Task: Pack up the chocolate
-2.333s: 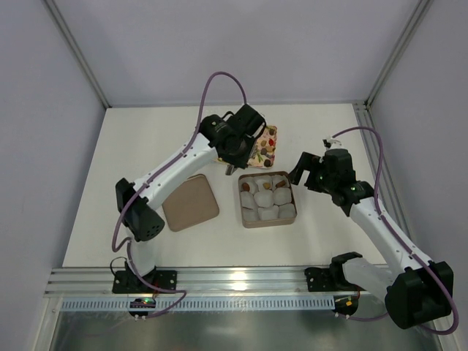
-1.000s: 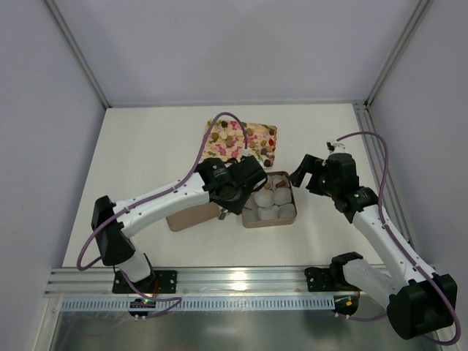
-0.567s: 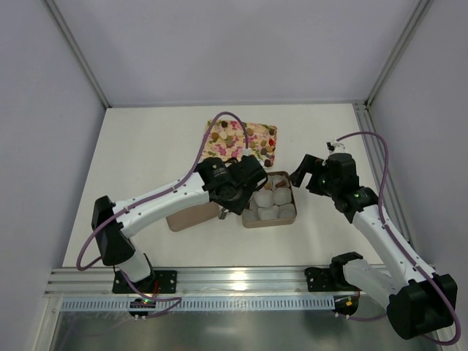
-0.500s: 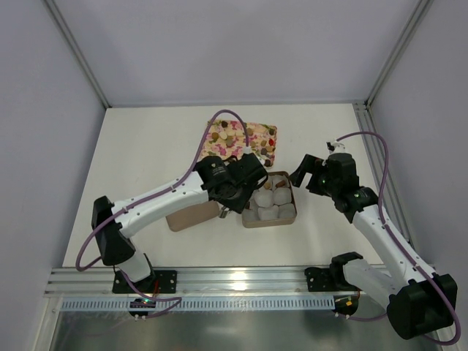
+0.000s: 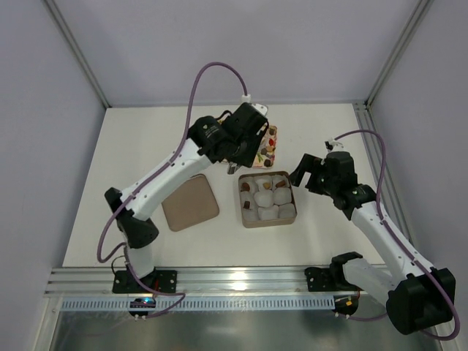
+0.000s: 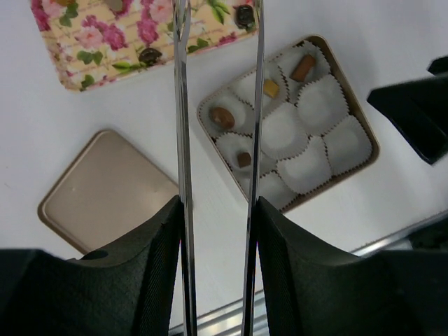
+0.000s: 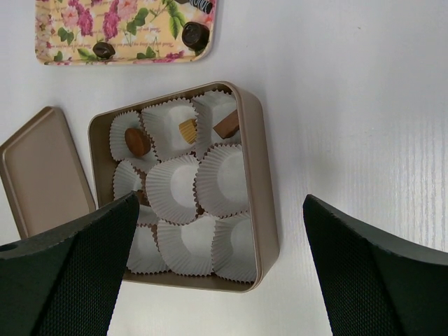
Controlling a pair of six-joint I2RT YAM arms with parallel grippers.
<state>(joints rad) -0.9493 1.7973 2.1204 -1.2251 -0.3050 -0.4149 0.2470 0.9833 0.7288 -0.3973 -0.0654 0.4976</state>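
The gold box (image 5: 289, 219) of white paper cups holds several chocolate pieces: a brown oval (image 6: 222, 117), a tan cube (image 6: 271, 88), a brown bar (image 6: 302, 68) and a small brown piece (image 6: 243, 159). More dark chocolates (image 7: 194, 35) lie on the flowered tray (image 5: 269, 148). My left gripper (image 5: 235, 162) hangs over the tray's near edge. Its fingers carry long metal tongs (image 6: 183, 105) that stand apart and hold nothing; their tips are out of view. My right gripper (image 7: 220, 210) is wide open and empty, right of the box.
The box's gold lid (image 5: 190, 202) lies flat left of the box. The left arm hides most of the flowered tray in the top view. Metal frame rails run along the table's right (image 5: 380, 175) and near edges.
My left arm has swung from over the box's left side back to the flowered tray. The box is now uncovered. The right arm has not moved.
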